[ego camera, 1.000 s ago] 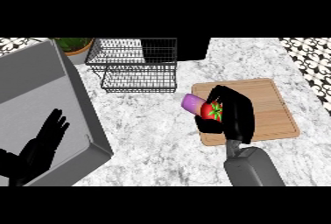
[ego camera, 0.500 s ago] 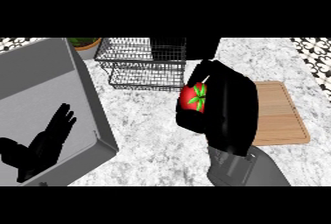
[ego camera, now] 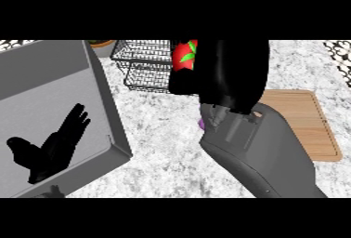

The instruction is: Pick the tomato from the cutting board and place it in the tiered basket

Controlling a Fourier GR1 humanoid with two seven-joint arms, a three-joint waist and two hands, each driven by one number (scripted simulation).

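Item one: my right hand [ego camera: 223,76], black, raised high over the counter with its grey forearm filling the near right. Its fingers are curled round the red tomato with a green stalk [ego camera: 184,55], of which only a slice shows at the hand's left edge.

Item two: black wire tiered basket [ego camera: 147,69], far centre, just left of the held tomato. From this steep angle I cannot tell whether the tomato is already over a tier or just beside the rim.

Item three: pale wooden cutting board [ego camera: 305,123], right, partly hidden by the forearm. A small purple thing [ego camera: 203,123] peeks out at the forearm's left edge; I cannot identify it.

Item four: my left hand [ego camera: 51,146], black, fingers straight and spread, holding nothing, resting over the grey sink basin [ego camera: 103,88] at the left.

Handling note, my judgement: I am in the carry. To do it well, I would travel left until the tomato sits plainly inside the wire rim, lower it close to the tier, and only then uncurl, since a round fruit will roll.
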